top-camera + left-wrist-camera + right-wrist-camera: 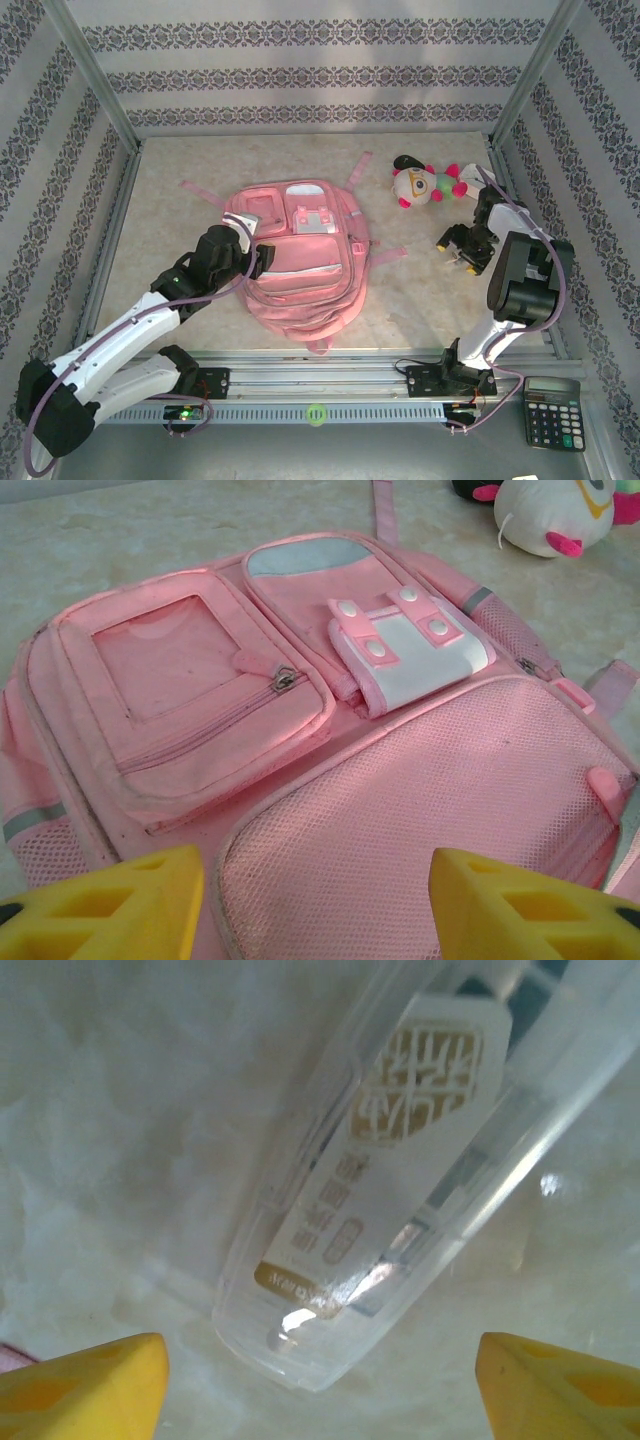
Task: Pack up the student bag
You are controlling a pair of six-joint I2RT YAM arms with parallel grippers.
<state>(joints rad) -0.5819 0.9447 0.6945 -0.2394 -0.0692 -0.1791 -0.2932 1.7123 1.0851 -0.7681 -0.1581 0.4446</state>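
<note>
The student bag [300,255] is a pink backpack lying flat, front side up, in the middle of the table. My left gripper [262,258] hovers at its left edge. In the left wrist view the bag's mesh pocket [430,800] lies under my left gripper [320,910], whose yellow fingertips [110,905] stand apart with nothing between them. My right gripper [462,250] is right of the bag, pointed down at the table. It [320,1380] stands open over a clear plastic case [390,1200] with a white and gold label; the case's near end lies just ahead of the fingertips, untouched.
A white and pink plush toy [425,182] lies at the back right of the bag, also in the left wrist view [550,515]. A black calculator [553,410] sits off the table's front right. Metal frame posts and patterned walls surround the table.
</note>
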